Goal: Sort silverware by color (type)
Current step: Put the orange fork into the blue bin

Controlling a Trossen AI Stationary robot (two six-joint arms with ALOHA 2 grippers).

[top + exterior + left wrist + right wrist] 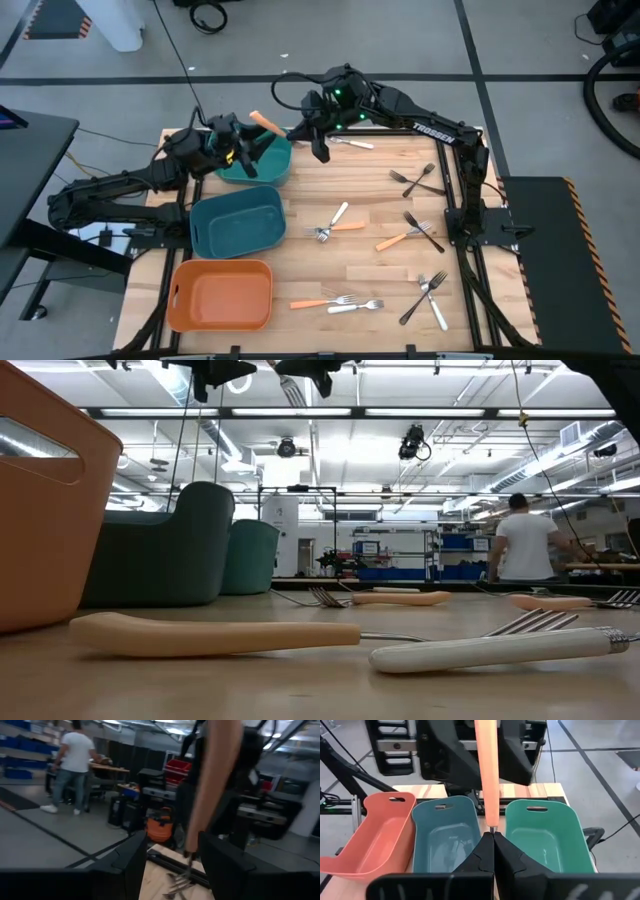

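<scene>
- The table fills the middle of the high view, bare wood on its right half and three bins stacked down its left side.
- The orange bin sits at lower left, the blue bin above it, and the green bin highest, near the frame's upper centre-left.
- The left gripper hangs over the green bin with its jaws part open and nothing pinched between them.
- The right gripper reaches in from upper centre, jaws pressed tight on the metal end of an orange-handled fork.
- That fork's long axis runs from the right jaws toward the left gripper, its handle standing up between the left fingers without being clamped, as far as I can judge.
- The fork is thus above the green bin's far edge, between the two arms; the left arm is nearer the handle, the right arm alone carries it.
- Other forks lie scattered over the table's right and lower part, well apart from both grippers.
</scene>
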